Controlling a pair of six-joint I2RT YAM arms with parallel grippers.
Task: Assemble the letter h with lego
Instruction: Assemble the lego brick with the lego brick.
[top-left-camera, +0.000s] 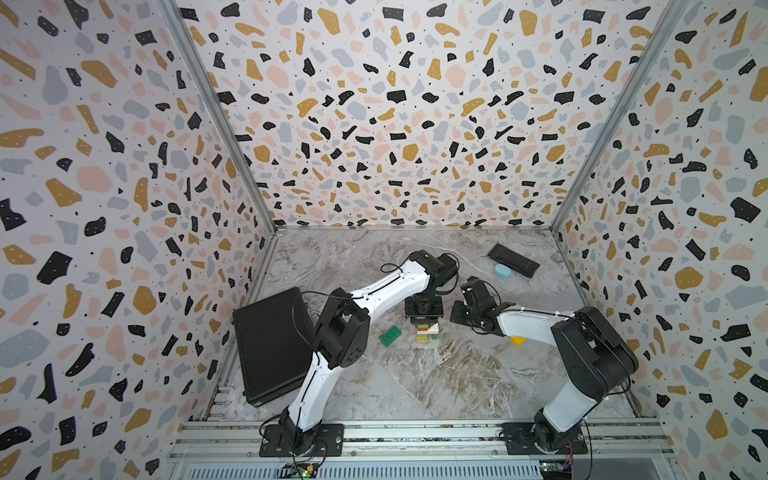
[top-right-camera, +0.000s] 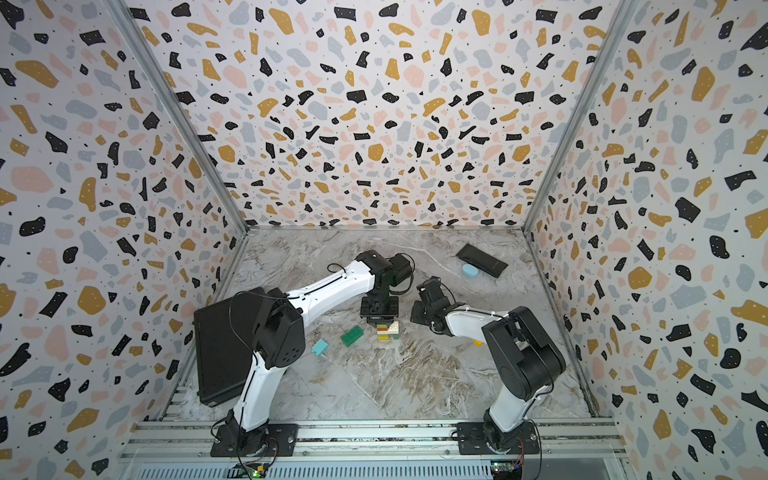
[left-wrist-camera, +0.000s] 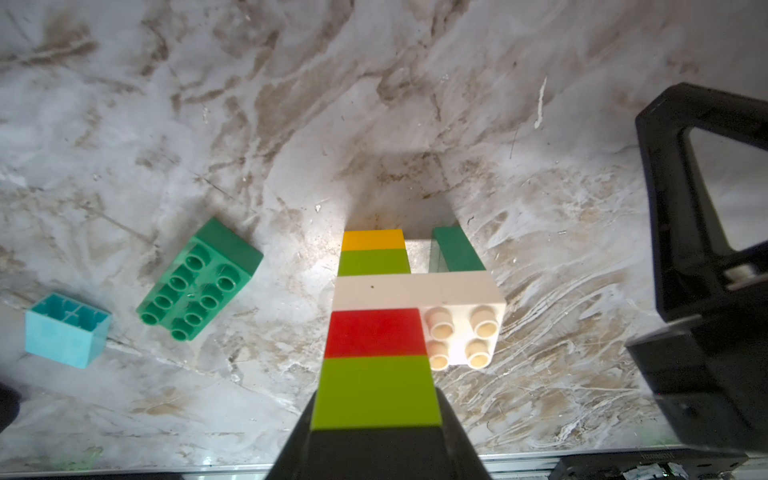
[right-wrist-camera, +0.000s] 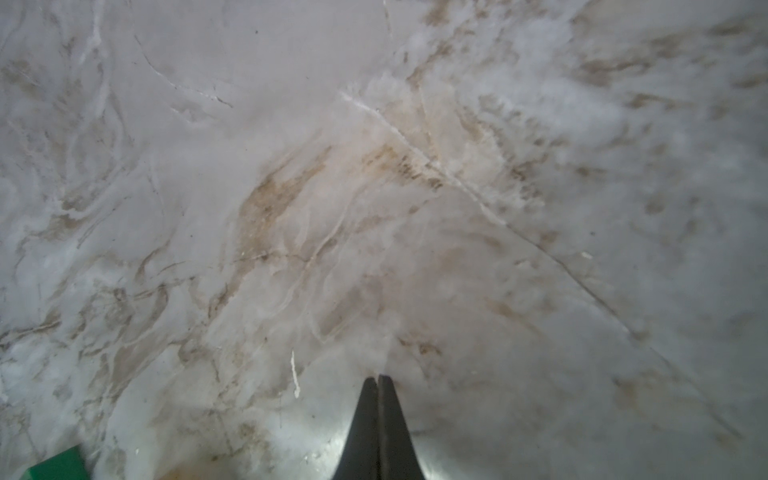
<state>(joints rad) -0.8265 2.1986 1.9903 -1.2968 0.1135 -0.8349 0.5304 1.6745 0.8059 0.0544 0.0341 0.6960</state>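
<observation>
Marble tabletop (left-wrist-camera: 415, 104), left pincer (left-wrist-camera: 376, 405) atop lego (left-wrist-camera: 374, 332)

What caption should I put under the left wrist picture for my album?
Left gripper holds the top of a lego tower; a green brick and a blue brick lie loose beside it.

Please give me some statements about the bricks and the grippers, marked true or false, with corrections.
1. The right gripper is shut and holds nothing. True.
2. The left gripper hangs free of the lego stack. False: it is closed on the stack's top.
3. The long white brick is the lowest in the stack. False: a yellow brick and a lime brick stand under it.
4. A loose dark green brick lies on the table beside the stack. True.
5. The light blue brick is joined to the stack. False: it lies apart, hollow side showing.
</observation>
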